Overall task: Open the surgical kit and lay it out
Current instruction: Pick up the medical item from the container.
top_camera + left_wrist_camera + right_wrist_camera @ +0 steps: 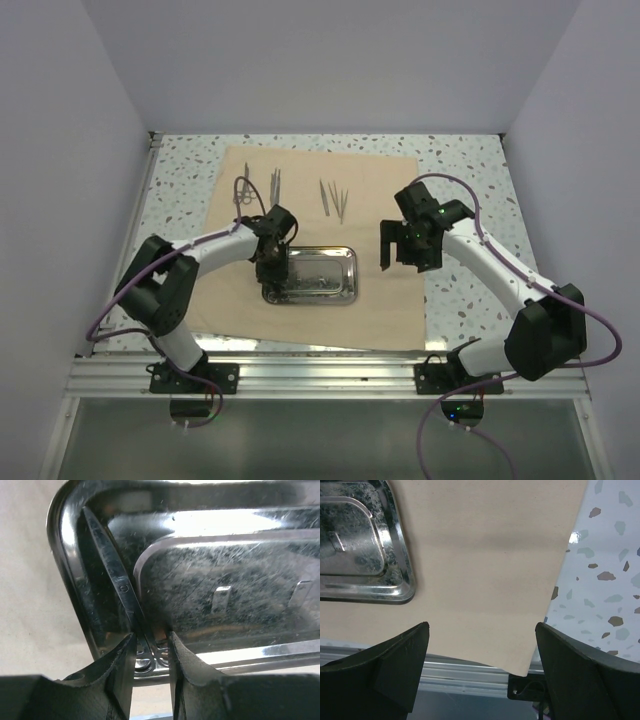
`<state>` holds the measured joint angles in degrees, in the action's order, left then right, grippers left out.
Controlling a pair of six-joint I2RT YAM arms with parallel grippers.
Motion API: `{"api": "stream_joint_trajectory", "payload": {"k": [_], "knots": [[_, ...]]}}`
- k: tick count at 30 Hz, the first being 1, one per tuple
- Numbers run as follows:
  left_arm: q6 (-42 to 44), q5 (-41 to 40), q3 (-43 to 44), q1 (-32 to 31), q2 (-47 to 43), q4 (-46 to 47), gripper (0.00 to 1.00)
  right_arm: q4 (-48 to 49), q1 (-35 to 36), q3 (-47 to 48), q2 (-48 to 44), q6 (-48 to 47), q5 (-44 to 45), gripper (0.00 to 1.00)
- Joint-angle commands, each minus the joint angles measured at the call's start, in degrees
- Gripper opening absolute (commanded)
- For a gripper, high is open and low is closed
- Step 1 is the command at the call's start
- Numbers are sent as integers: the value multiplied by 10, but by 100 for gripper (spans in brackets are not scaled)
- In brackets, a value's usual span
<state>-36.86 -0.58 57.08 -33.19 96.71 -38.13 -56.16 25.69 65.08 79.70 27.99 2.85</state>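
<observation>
Only its wrist view shows us the left hand [150,637] closing on scissors [117,587] in the tray [67,580]; the right hand [481,627] is open.

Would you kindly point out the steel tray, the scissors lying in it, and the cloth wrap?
steel tray [340,281], top external view, bare floor near its right end.
scissors [116,578], left wrist view, on the blade.
cloth wrap [490,555], right wrist view, bare middle area.

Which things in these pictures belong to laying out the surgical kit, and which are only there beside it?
Belong to the job:
cloth wrap; steel tray; scissors in the tray, between the left end effector's fingers; instruments laid out on the cloth; open right end effector.

Only there:
speckled table; metal rail at its near edge.
</observation>
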Motion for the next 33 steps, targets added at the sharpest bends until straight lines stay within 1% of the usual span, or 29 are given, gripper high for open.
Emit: {"api": "stream_joint_trajectory", "payload": {"k": [1, 4, 9, 11, 13, 16, 17, 19, 22, 25, 29, 33], "knots": [[11, -4, 7, -3, 55, 49, 34, -6, -1, 12, -13, -6, -1, 91], [21, -8, 42, -3, 72, 44, 33, -8, -1, 11, -13, -3, 3, 91], [36, -16, 89, -3, 107, 30, 28, -7, -1, 10, -13, 2, 4, 91], [40, -21, 91, -3, 119, 30, 24, -6, -2, 13, -12, 3, 7, 91], [42, -27, 83, -3, 129, 32, 22, -8, -2, 16, -10, 3, 9, 91], [45, -30, 63, -2, 150, 46, 13, -10, -2, 20, -6, 2, 11, 91], [45, -29, 57, -2, 155, 56, 7, -9, -1, 19, -5, 2, 11, 91], [52, -23, 45, -2, 175, 65, 0, -9, -2, 19, -2, 1, 11, 91], [63, -21, 42, -2, 186, 72, 0, -10, -1, 20, 0, 2, 9, 91], [65, -36, 51, -2, 148, 57, 0, -9, -2, 22, 3, 1, 8, 91], [67, -71, 94, -2, 96, -8, 0, -4, -1, 22, 5, 4, 4, 91], [72, -101, 162, -2, 60, -62, 0, 0, -2, 19, 5, 6, 0, 91]]}}
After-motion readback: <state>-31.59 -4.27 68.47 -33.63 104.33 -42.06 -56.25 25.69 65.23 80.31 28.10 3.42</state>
